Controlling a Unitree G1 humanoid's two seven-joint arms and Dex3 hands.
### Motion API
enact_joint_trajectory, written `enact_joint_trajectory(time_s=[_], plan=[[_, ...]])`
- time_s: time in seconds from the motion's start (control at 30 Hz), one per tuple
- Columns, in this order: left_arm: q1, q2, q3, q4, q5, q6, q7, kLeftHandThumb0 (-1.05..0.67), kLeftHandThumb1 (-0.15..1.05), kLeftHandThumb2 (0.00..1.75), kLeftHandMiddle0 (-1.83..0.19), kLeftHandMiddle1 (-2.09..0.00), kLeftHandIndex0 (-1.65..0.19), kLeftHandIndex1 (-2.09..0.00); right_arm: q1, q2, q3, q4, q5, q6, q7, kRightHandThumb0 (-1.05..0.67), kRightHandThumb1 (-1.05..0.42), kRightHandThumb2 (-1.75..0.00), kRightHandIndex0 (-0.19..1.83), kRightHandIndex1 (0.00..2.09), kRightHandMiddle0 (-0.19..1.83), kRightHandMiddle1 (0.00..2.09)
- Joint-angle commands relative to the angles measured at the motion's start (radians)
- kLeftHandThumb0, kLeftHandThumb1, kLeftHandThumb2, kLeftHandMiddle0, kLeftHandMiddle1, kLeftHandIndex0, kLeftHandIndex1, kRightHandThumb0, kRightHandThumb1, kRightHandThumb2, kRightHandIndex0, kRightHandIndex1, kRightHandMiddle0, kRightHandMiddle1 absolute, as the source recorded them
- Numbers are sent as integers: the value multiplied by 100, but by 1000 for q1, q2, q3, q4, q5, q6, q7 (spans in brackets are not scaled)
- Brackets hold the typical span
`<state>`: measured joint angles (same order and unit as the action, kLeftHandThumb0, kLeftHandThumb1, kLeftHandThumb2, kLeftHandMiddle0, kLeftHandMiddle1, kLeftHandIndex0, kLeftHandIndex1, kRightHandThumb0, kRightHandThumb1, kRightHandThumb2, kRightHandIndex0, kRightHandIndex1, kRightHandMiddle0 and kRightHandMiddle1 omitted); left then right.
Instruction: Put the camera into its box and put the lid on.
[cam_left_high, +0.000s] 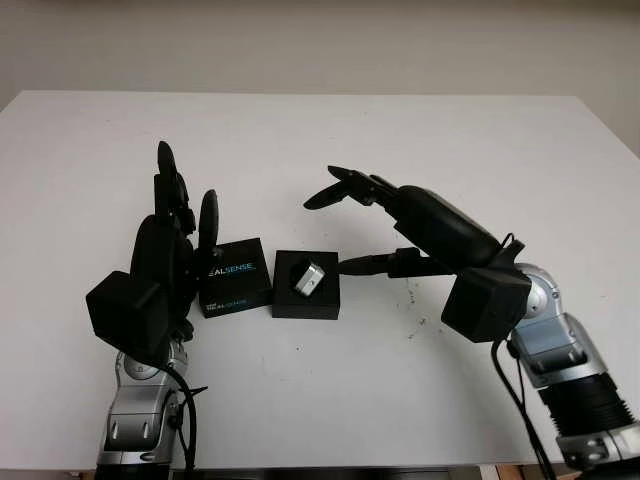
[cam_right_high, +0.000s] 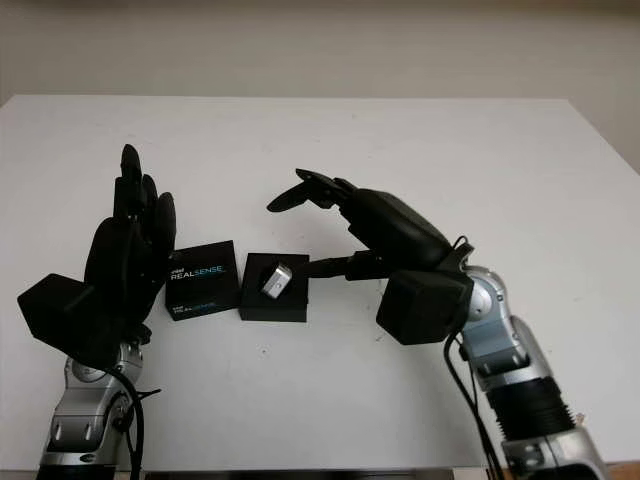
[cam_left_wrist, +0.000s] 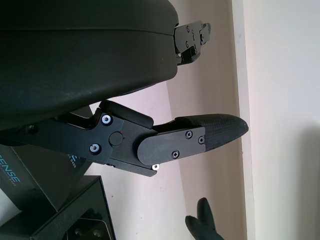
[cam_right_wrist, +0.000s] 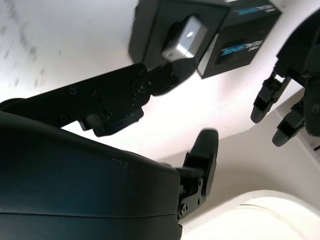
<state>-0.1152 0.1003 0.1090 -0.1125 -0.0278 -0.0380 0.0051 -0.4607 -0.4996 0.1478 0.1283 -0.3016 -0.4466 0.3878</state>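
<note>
On the white table (cam_left_high: 420, 400) | silver camera (cam_left_high: 308, 279) sits in open black box (cam_left_high: 306, 286) | RealSense lid (cam_left_high: 234, 276) beside it | right hand (cam_left_high: 375, 225) released, thumb tip near box | left hand (cam_left_high: 180, 225) released, beside lid

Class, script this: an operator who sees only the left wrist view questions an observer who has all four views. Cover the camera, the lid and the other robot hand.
Operator: My left robot hand is open, next to something black with print on it. Is the camera packed?
Observer: The silver camera sits in the open black box.
Operator: And the lid?
Observer: That printed thing is the lid, lying on the table between your hand and the box.
Operator: What about the right robot hand?
Observer: It is open on the far side of the box from the lid, with one finger reaching toward the box's edge.
</note>
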Motion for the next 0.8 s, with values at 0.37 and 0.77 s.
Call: enact_joint_trajectory(time_s=[0.37, 0.77], plan=[[-2, -1, -2, -16, 8, -3, 4, -71, 105, 59, 19, 0, 19, 0, -89, -83, 75, 123, -325, -299, -212, -34, -80, -6, 33, 13, 56, 50], [-2, -1, -2, -10, 10, -2, 3, -70, 105, 59, 19, 0, 19, 0, -123, -22, 163, 306, -527, -388, -575, -40, -83, -5, 38, 15, 38, 81]])
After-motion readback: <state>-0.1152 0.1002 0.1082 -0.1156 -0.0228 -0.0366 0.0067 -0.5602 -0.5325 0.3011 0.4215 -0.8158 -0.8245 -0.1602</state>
